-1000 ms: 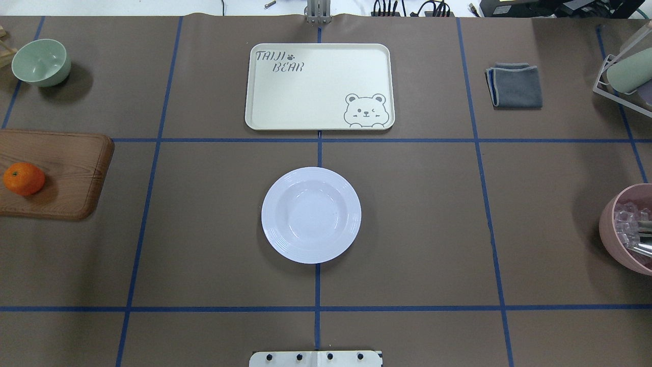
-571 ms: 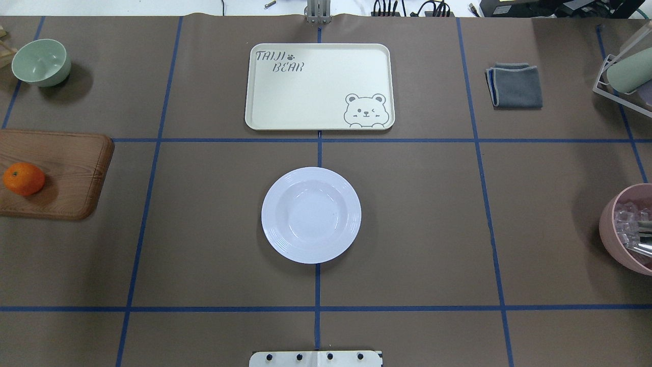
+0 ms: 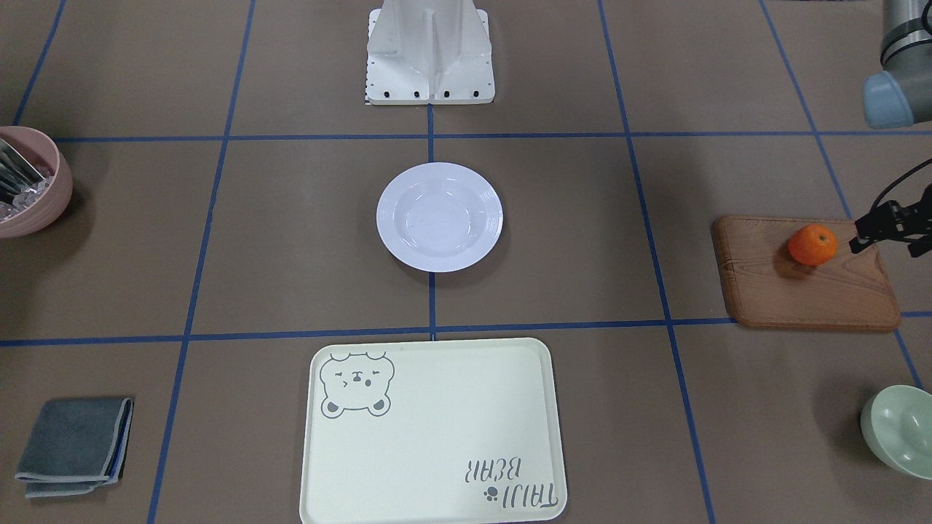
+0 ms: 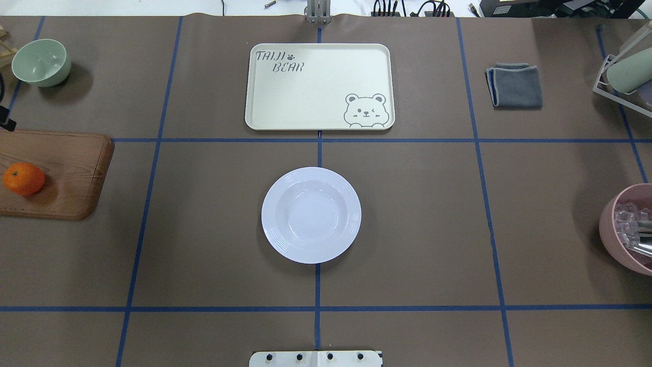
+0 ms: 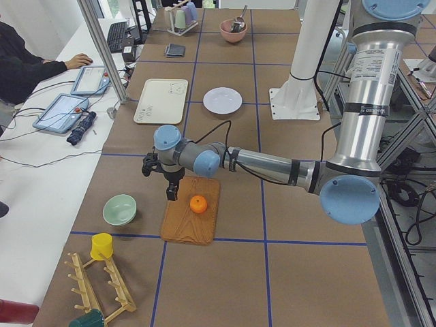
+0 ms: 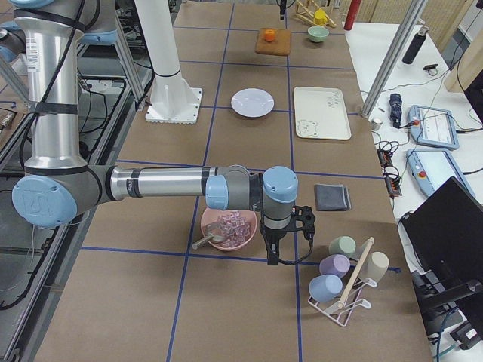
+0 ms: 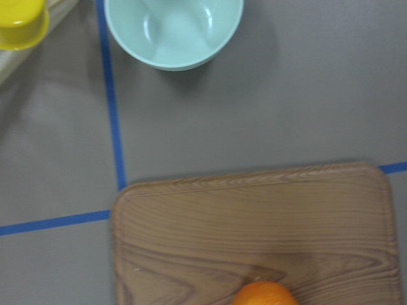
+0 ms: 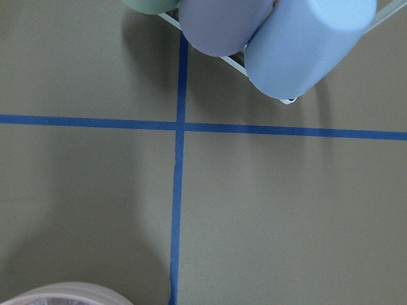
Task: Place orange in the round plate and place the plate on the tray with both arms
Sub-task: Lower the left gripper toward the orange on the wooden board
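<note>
Though left gripper (image 5: 173, 193) points down over wooden board (image 3: 801, 291), just beside orange (image 3: 812, 244) and not touching it, its jaws are wide open. Right gripper (image 6: 269, 255) hovers near pink bowl (image 6: 226, 230) at table's right end; jaws also wide open. Orange rests on board, far left. Round plate (image 3: 439, 216) at table centre; tray (image 3: 437, 437) beyond it, apart. Green bowl (image 4: 41, 62) at far-left corner.

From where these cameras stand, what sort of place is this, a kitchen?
Most likely a robotics lab, not a kitchen: the table is covered in brown paper marked with a blue tape grid, the left arm and right arm reach over it, and a person is at a side desk with tablets.
</note>
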